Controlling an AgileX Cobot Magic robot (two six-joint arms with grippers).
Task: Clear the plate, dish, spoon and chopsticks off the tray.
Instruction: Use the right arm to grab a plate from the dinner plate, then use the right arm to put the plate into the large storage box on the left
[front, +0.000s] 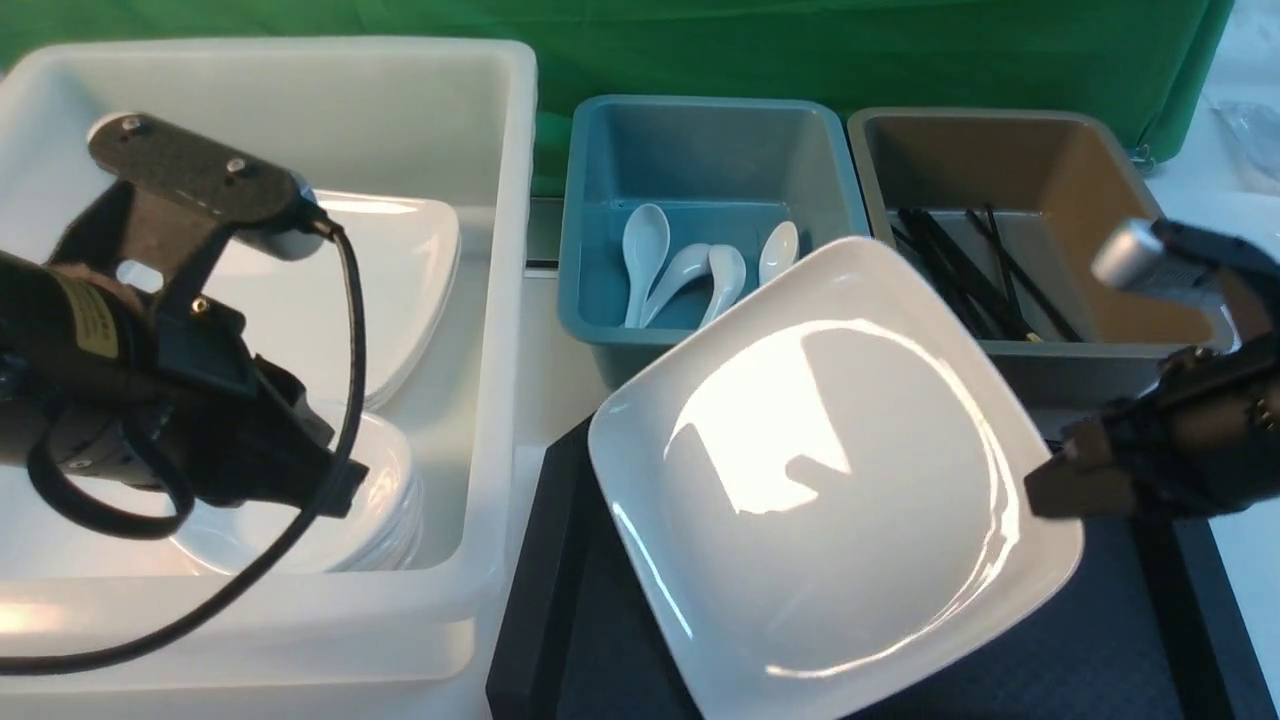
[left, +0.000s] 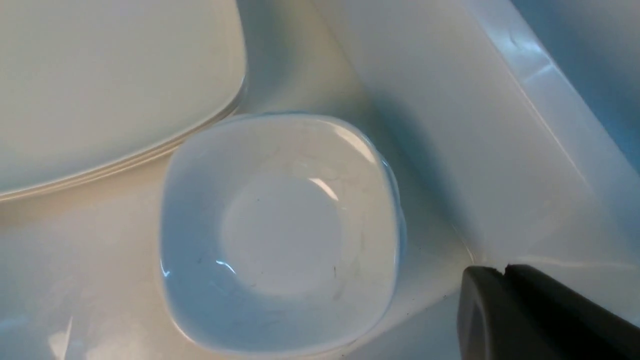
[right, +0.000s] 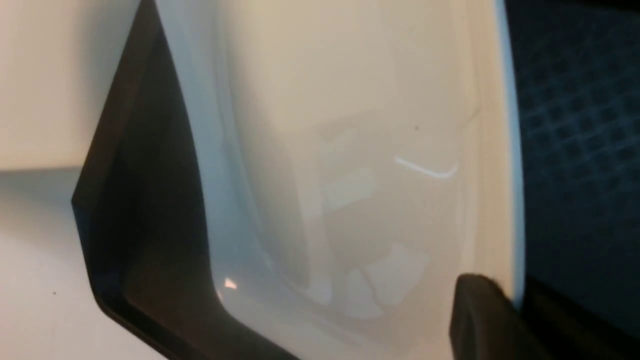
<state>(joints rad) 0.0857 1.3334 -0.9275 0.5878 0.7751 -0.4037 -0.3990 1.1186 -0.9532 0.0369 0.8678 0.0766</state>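
Note:
The large white plate (front: 830, 480) hangs tilted over the black tray (front: 560, 620). My right gripper (front: 1045, 490) is shut on its right rim. In the right wrist view one finger (right: 480, 315) presses the plate (right: 350, 150) from inside, the other sits under the rim, and the tray (right: 575, 125) lies below. My left gripper (front: 335, 490) is shut and empty over the white tub, next to a small white dish (left: 280, 235); its fingertips (left: 502, 272) meet. Several white spoons (front: 690, 265) lie in the blue tub. Black chopsticks (front: 960, 270) lie in the brown tub.
The white tub (front: 500, 300) at left holds stacked large plates (front: 400, 270) and stacked small dishes (front: 385, 500). The blue tub (front: 590, 200) and brown tub (front: 1100, 180) stand behind the tray, close to the plate's far corner. A green cloth hangs at the back.

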